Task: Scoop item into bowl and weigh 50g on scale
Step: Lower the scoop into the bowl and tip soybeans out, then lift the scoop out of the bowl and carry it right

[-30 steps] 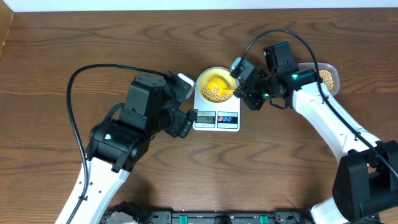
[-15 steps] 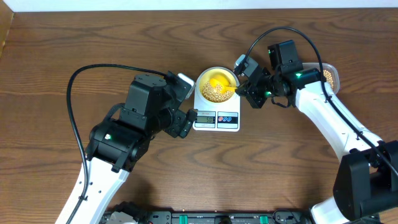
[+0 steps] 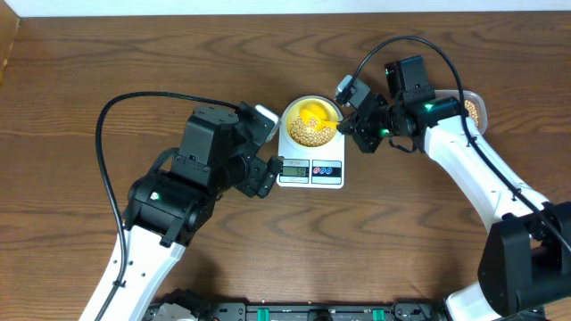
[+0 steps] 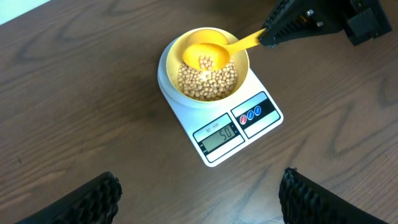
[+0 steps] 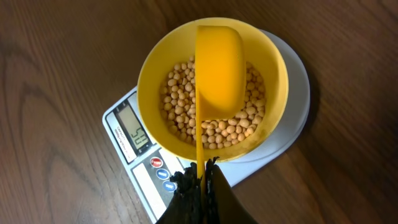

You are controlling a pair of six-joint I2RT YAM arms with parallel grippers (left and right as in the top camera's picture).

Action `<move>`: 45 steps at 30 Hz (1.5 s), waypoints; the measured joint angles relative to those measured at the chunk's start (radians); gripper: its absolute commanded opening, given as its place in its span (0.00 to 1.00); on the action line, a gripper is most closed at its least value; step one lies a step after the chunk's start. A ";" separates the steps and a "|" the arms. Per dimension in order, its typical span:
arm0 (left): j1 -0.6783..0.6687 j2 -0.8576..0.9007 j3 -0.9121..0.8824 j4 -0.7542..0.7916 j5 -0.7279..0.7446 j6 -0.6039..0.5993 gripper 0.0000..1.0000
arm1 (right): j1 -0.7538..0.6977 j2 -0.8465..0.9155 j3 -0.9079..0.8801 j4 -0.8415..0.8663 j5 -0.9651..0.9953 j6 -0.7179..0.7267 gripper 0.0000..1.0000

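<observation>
Yellow scoop [image 4: 205,53], clamped in the right gripper [image 5: 200,180], hangs over beans [image 4: 208,86] in the bowl [image 5: 148,81] on the scale [image 4: 252,127] near the middle of the counter [image 3: 89,71]; left gripper [image 4: 200,180] gapes wide.

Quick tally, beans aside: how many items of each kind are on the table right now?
Pale yellow round bowl: 1
White digital kitchen scale: 1
Bright yellow long-handled scoop: 1
Clear plastic tub: 1
Total: 4

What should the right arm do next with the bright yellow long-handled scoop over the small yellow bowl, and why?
Probably lift the bright yellow long-handled scoop away level, tipping nothing more: the flat white digital scale reads 50, and a few small tan beans sit in the scoop.
</observation>
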 measured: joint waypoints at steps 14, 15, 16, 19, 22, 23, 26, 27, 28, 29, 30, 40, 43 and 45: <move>0.000 0.000 0.000 0.000 0.000 0.000 0.83 | 0.000 0.000 0.016 -0.018 -0.035 0.094 0.01; 0.000 0.000 0.000 0.000 0.000 0.000 0.83 | 0.000 0.000 0.016 -0.018 -0.047 0.099 0.01; 0.000 0.000 0.000 0.000 0.000 0.000 0.84 | -0.001 0.000 0.018 -0.019 -0.067 0.105 0.01; 0.000 0.000 0.000 0.000 0.000 0.000 0.83 | -0.006 -0.003 0.021 -0.019 -0.083 0.119 0.01; 0.000 0.000 0.000 0.000 0.000 0.000 0.83 | -0.024 -0.025 0.024 -0.019 -0.095 0.147 0.01; 0.000 0.000 0.000 0.000 0.000 0.000 0.84 | -0.031 -0.036 0.024 -0.019 -0.097 0.154 0.01; 0.000 0.000 0.000 0.000 0.000 0.000 0.83 | -0.052 -0.079 0.024 -0.019 -0.100 0.170 0.01; 0.000 0.000 0.000 0.000 0.000 0.000 0.83 | -0.059 -0.092 0.025 -0.019 -0.101 0.174 0.01; 0.000 0.000 0.000 0.000 0.000 0.000 0.83 | -0.067 -0.107 0.026 -0.019 -0.101 0.176 0.01; 0.000 0.000 0.000 0.000 0.000 0.000 0.84 | -0.075 -0.121 0.026 -0.019 -0.102 0.180 0.01; 0.000 0.000 0.000 0.000 0.000 0.000 0.84 | -0.084 -0.134 0.027 -0.019 -0.103 0.184 0.01; 0.000 0.000 0.000 0.000 0.000 0.000 0.83 | -0.209 -0.204 0.029 -0.019 -0.109 0.322 0.01; 0.000 0.000 0.000 0.000 0.000 0.000 0.83 | -0.266 -0.206 0.029 -0.023 -0.111 0.383 0.01; 0.000 0.000 0.000 0.000 0.000 0.000 0.83 | -0.305 -0.206 0.029 -0.039 -0.111 0.418 0.01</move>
